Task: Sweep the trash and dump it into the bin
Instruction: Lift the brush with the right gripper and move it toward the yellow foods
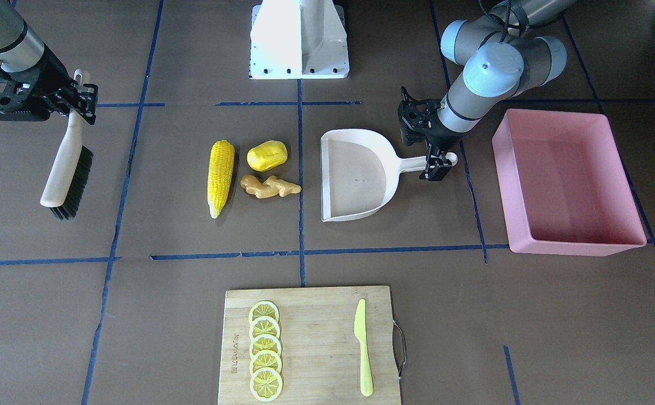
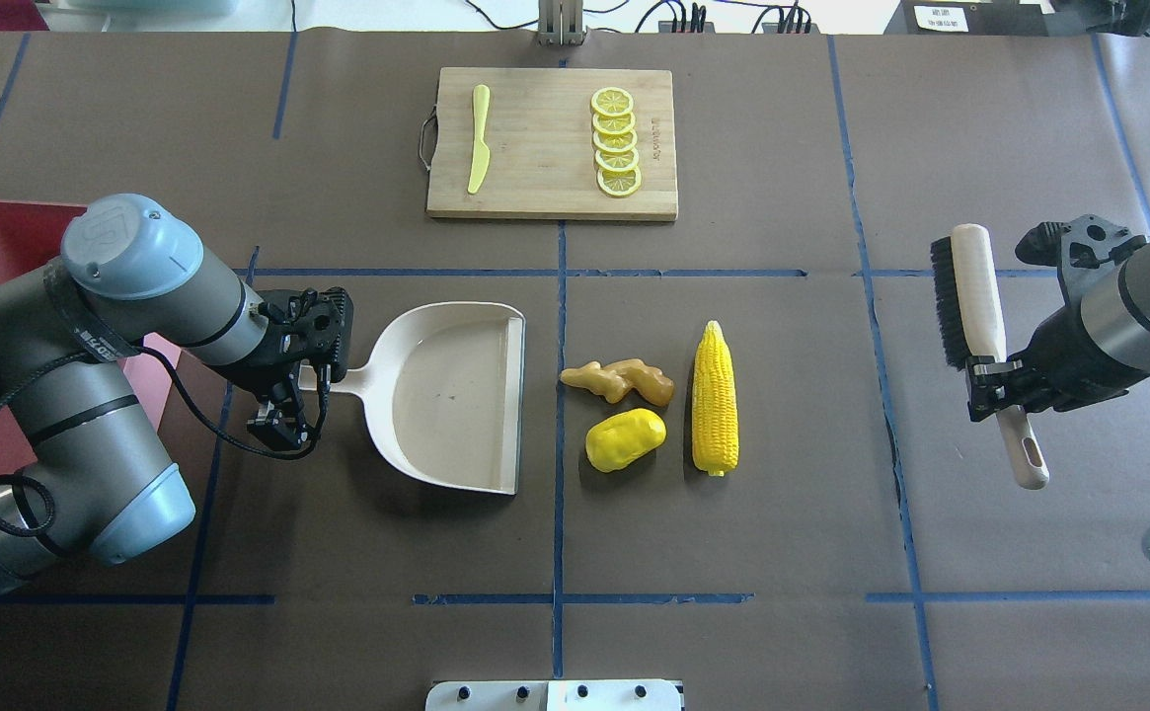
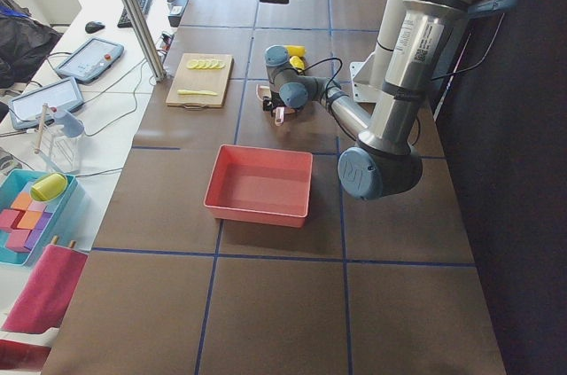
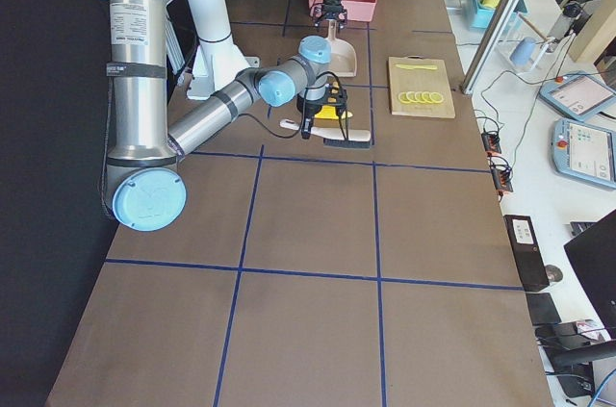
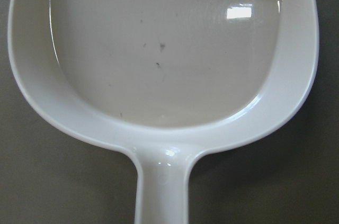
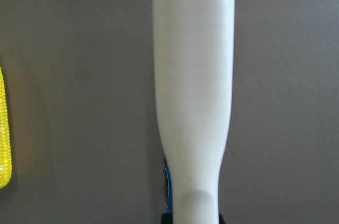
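My left gripper (image 2: pixel 310 383) is open over the end of the handle of the dustpan (image 2: pixel 446 395). The wrist points down, so the fingers come at the handle from above. The dustpan lies flat on the table (image 2: pixel 732 533), and its open edge faces the trash.

My right gripper (image 2: pixel 997 385) is clamped on the handle of the brush (image 2: pixel 969 296), near the thin end. The arm reaches in from the table's edge and the brush lies almost level, with its bristles turned sideways toward the corn (image 2: pixel 715 398).

The corn, the potato (image 2: pixel 625 439) and the ginger (image 2: pixel 619 380) lie close together on the table, between the dustpan and the brush. The ginger and the potato are nearer to the dustpan. The bin (image 1: pixel 577 243) stands on the other side of my left arm, apart from the dustpan.

In the overhead view my left arm covers a big part of the bin. Neither wrist camera shows my fingers: the left one sees only the dustpan, and the right one sees the brush handle and a thin strip of corn. I cannot tell if the bristles touch the table.
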